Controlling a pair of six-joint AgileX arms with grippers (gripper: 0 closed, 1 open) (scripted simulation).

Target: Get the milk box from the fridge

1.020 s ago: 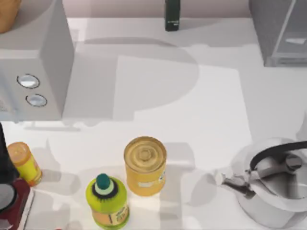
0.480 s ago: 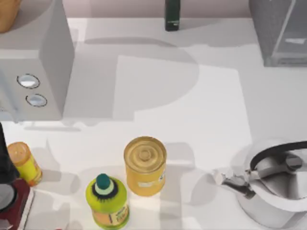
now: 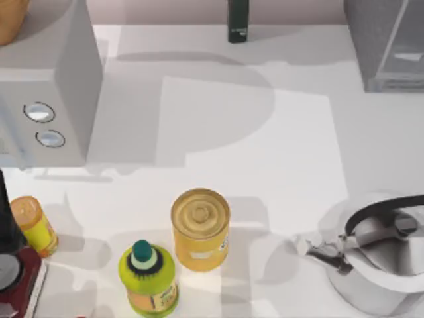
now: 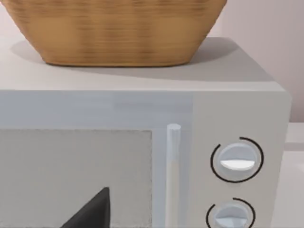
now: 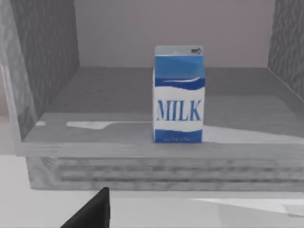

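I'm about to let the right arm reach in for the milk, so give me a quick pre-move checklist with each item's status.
1. Milk box upright on the fridge floor: ok.
2. Fridge front open toward the right wrist camera: ok.
3. Nothing between camera and carton: ok.
4. Carton free of the side walls: ok.
5. Right gripper open: cannot tell.
6. Kettle clear of the arm's path: cannot tell.

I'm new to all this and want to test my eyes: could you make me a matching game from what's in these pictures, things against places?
Things:
1. milk box
2. wicker basket
3. yellow can
4. kettle

Places:
A. on top of the box with two dials
B. table's right edge
C. standing upright inside the fridge
D. beside the green-capped bottle

Pairs: 1-C, 2-A, 3-D, 4-B
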